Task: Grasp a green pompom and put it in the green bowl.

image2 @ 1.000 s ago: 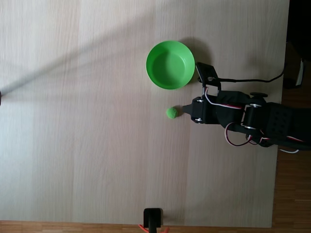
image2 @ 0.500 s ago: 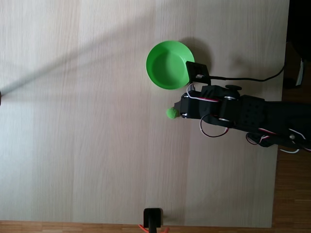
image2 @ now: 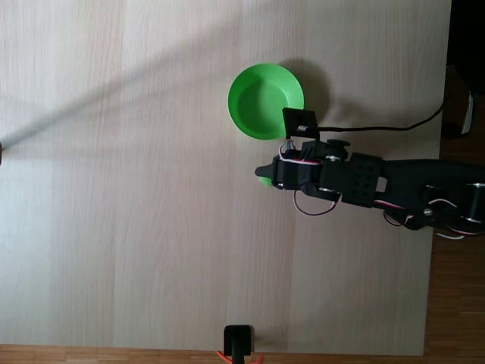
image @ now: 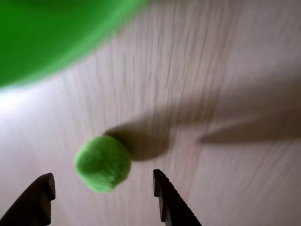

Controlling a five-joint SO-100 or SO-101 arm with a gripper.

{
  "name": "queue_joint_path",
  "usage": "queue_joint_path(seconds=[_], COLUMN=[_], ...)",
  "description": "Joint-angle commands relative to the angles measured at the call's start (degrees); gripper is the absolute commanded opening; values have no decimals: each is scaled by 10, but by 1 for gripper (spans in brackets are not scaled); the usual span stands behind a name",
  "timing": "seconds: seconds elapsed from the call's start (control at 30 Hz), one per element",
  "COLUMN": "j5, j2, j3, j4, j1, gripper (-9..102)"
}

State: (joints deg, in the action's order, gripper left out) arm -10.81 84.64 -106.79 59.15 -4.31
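Observation:
In the wrist view the fuzzy green pompom (image: 102, 163) lies on the pale wood table, just ahead of and between my gripper's (image: 102, 175) two dark fingers (image: 168, 197), which stand wide apart. The gripper is open and holds nothing. The green bowl (image: 42, 37) is a blurred mass at the upper left. In the fixed view the gripper (image2: 262, 173) hangs over the pompom (image2: 266, 182), of which a thin green sliver shows. The empty bowl (image2: 265, 101) sits just above the gripper in that view.
The arm (image2: 379, 186) reaches in from the right, near the table's right edge (image2: 433, 250). A black cable (image2: 379, 126) runs from the gripper's camera to the right. A black stand (image2: 239, 341) sits at the bottom edge. Bare wood spreads to the left.
The arm has stretched leftward in the fixed view. The gripper, which was just right of the pompom, is now over it and covers most of it. The bowl has not moved.

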Motion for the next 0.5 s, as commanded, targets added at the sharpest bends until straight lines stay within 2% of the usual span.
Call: queue_joint_path(seconds=[0.0,0.47], j5=[2,-1], j2=[2,-51], j3=[25,71], j4=[-5,-4], j1=[16,-6], gripper=[25,25])
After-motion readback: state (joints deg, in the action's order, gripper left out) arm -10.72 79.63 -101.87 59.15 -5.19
